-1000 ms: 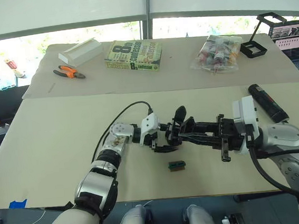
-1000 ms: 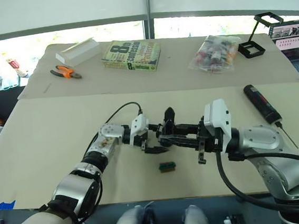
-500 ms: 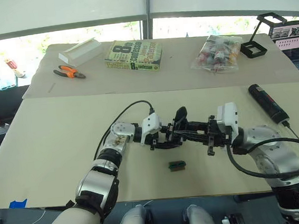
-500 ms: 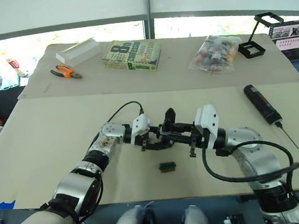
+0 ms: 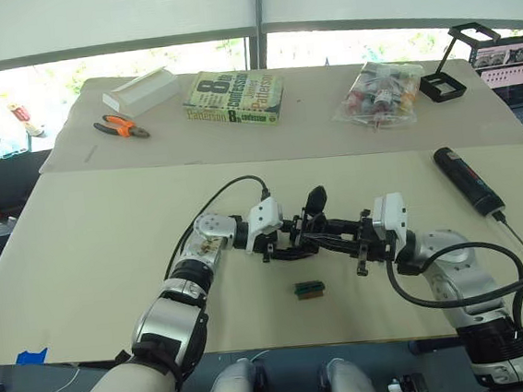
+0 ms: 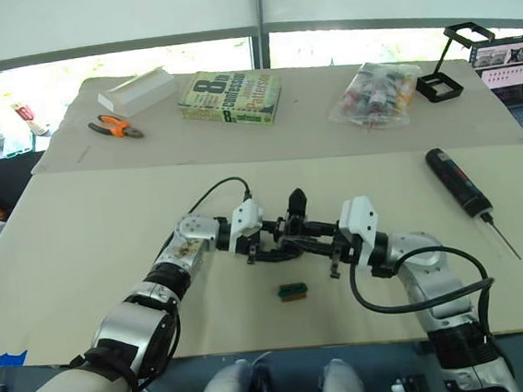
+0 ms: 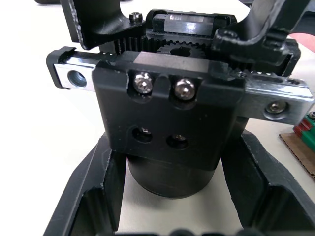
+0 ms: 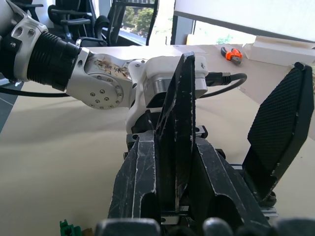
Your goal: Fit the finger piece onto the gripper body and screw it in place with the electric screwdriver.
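My left gripper (image 5: 285, 247) is shut on the gripper body (image 7: 172, 132), a chunky black block held just above the table's middle. One black pointed finger (image 5: 315, 200) sticks up from the block. From the right, my right gripper (image 5: 335, 237) is shut on the finger piece (image 8: 179, 113), a flat black blade standing upright between its fingers and pressed close against the body's rail. The electric screwdriver (image 5: 469, 181), a thick black cylinder with a thin bit, lies on the table at the right, clear of both grippers.
A small green block (image 5: 309, 290) lies just in front of the grippers. Along the back stand a white box (image 5: 142, 89), orange-handled pliers (image 5: 120, 126), a book (image 5: 233, 95), a clear bag of parts (image 5: 379, 92) and a black stand (image 5: 457, 61). A laptop (image 5: 513, 61) sits far right.
My right arm has drawn in to the left, bringing the finger piece up against the gripper body. The left gripper holds the body in the same place.
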You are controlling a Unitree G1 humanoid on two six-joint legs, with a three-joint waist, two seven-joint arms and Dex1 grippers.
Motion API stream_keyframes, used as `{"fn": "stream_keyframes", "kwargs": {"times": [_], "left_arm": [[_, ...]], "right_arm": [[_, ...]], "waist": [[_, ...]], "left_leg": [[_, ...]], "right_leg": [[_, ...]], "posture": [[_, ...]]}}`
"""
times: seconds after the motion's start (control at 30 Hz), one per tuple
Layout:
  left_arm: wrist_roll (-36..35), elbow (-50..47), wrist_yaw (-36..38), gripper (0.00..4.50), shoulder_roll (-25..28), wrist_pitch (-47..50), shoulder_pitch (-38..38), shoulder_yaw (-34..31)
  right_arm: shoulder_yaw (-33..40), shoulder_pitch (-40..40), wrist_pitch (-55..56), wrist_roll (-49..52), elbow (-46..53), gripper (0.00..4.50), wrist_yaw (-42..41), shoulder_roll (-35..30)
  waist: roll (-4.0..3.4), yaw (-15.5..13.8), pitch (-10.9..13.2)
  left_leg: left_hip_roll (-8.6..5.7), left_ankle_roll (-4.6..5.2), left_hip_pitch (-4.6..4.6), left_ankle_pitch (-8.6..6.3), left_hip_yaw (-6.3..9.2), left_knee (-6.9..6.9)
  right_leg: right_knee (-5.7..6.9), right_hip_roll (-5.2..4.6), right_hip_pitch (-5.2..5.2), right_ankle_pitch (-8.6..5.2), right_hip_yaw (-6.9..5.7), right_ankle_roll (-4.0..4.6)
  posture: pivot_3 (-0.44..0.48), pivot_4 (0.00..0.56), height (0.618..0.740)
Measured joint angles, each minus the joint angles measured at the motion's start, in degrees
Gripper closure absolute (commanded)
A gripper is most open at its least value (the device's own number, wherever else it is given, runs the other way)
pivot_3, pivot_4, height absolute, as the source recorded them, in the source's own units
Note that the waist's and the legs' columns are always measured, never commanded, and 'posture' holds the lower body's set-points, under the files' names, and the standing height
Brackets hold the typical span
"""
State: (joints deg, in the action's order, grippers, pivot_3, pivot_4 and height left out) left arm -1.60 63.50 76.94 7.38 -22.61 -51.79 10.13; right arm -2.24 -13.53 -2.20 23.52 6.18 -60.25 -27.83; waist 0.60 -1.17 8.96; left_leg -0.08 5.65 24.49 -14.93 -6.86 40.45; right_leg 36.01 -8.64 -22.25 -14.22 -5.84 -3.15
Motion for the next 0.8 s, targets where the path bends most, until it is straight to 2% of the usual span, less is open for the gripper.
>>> {"fn": "stream_keyframes", "kwargs": {"times": [0.8], "left_arm": [[0.6, 0.0, -0.4, 2.21, 0.0, 0.1, 0.0, 0.1]], "right_arm": [[-2.4, -0.9, -1.7, -0.4, 0.2, 4.10, 0.9, -0.4]], "waist": [[-0.02, 0.1, 0.0]], "left_leg": [[0.00, 0.00, -0.12, 0.00, 0.01, 0.04]], "right_leg": [[0.00, -0.03, 0.08, 0.00, 0.01, 0.00]], "posture": [[0.000, 0.150, 0.740]]}}
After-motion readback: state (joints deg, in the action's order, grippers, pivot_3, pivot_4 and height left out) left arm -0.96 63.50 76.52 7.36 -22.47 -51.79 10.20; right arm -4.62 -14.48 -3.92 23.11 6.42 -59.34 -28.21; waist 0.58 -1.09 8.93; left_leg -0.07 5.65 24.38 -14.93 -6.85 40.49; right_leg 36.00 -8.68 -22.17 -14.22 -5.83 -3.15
